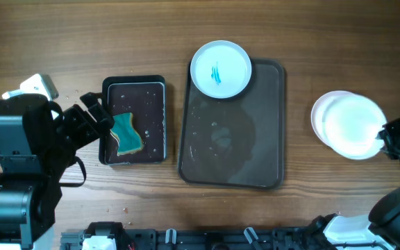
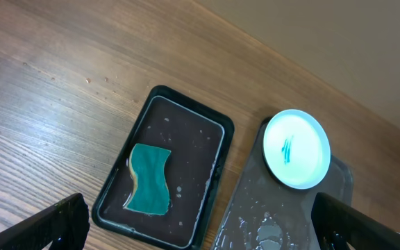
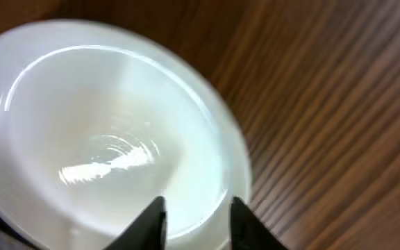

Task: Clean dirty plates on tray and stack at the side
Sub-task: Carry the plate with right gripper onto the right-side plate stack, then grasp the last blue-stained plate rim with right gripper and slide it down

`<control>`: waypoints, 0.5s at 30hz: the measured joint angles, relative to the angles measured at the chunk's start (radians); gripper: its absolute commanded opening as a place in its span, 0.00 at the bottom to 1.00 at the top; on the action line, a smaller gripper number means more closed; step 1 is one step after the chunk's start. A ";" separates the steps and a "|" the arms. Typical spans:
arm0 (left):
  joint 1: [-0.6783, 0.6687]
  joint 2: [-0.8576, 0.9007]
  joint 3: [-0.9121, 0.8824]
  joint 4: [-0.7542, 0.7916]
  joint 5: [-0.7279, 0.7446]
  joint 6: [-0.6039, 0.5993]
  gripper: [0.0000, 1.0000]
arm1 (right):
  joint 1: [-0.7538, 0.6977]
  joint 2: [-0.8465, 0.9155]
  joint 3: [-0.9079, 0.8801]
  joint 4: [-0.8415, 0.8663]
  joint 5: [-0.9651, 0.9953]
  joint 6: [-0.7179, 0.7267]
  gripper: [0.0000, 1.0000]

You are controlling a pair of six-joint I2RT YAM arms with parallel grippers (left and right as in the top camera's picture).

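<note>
One smeared plate on the wet tray, two stacked aside

The glossy round white plate [image 1: 220, 68] with teal streaks sits at the far corner of the dark, water-filmed tray [image 1: 269, 139]. Two clean plates [image 1: 349, 125] lie stacked on the woodgrain table [image 1: 47, 42]. The left gripper [image 2: 200, 208] is spread wide above a wavy teal sponge [image 2: 148, 179] in its black tray [image 2: 186, 111]. The right gripper [image 3: 196, 208] straddles the stack's rim — not clamped.
</note>
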 measured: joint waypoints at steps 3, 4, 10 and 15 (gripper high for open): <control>0.000 0.000 0.000 0.000 0.000 0.000 1.00 | 0.035 -0.002 0.000 -0.011 -0.023 -0.026 0.42; 0.000 0.000 0.000 0.000 0.000 0.000 1.00 | 0.049 -0.006 0.000 -0.013 -0.035 -0.029 0.41; 0.000 0.000 0.000 0.000 0.000 0.000 1.00 | 0.246 -0.146 0.013 0.002 -0.132 -0.066 0.40; 0.000 0.000 0.000 0.000 0.000 0.000 1.00 | 0.585 -0.288 0.062 0.106 -0.167 -0.095 0.40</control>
